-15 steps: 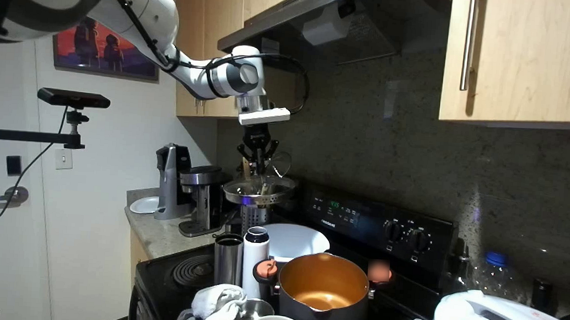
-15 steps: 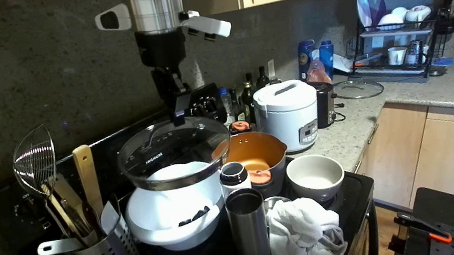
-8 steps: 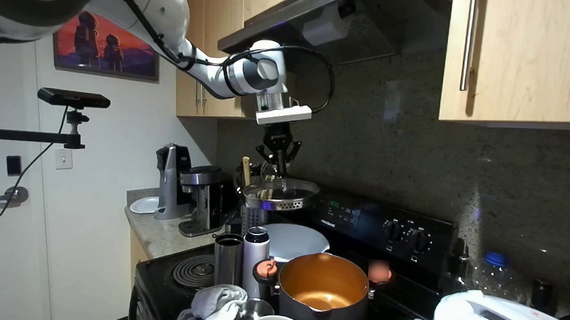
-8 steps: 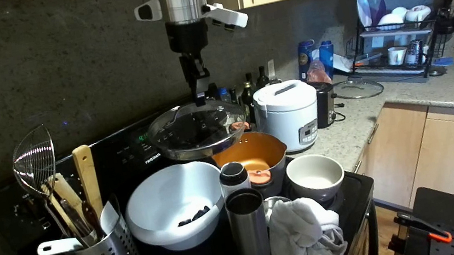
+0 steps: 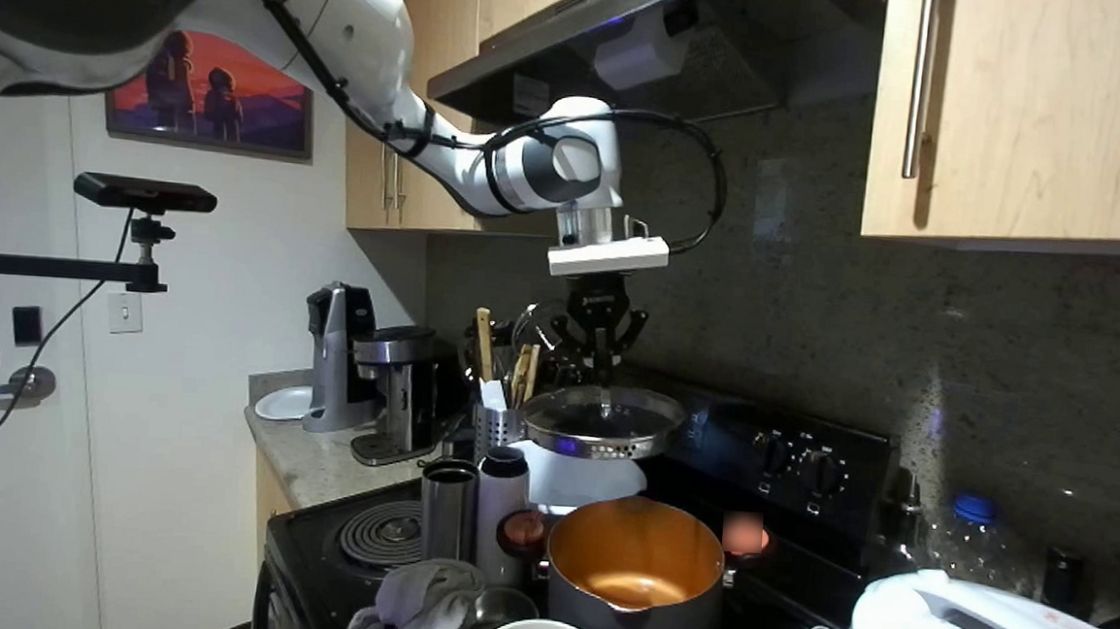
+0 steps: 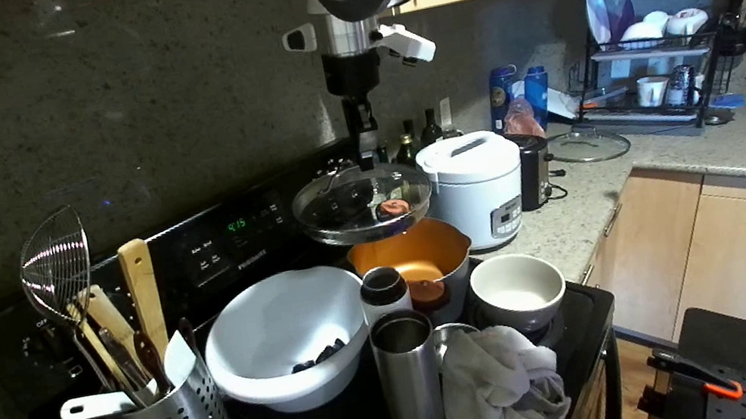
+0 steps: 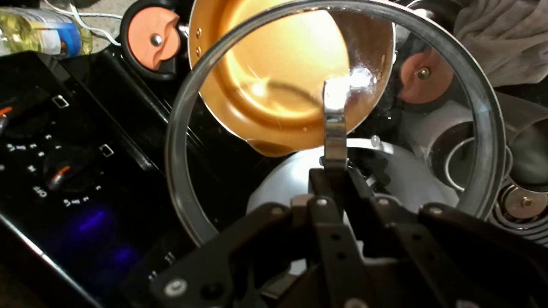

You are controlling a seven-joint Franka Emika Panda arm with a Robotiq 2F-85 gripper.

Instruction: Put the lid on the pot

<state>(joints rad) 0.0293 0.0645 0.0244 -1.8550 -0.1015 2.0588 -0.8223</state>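
In an exterior view, the gripper (image 5: 603, 371) hung near the centre of the frame, its jaws clenched on the handle (image 5: 605, 402) of the lid (image 5: 553, 423). The lid hung roughly level, up and left of the pot (image 5: 636, 587), which stood at lower centre, apart from it. In the wrist view, the pot lay across the top middle, partly seen through the lid, with the bowl (image 7: 278, 184) lower down. In an exterior view, the bowl stood left of the pot, dark bits (image 6: 320, 357) inside; the flask (image 6: 384, 306) and tumbler (image 6: 410, 387) were below centre, the towel (image 6: 501, 394) right of the tumbler, the cooker (image 6: 473, 192) up and right of the pot.
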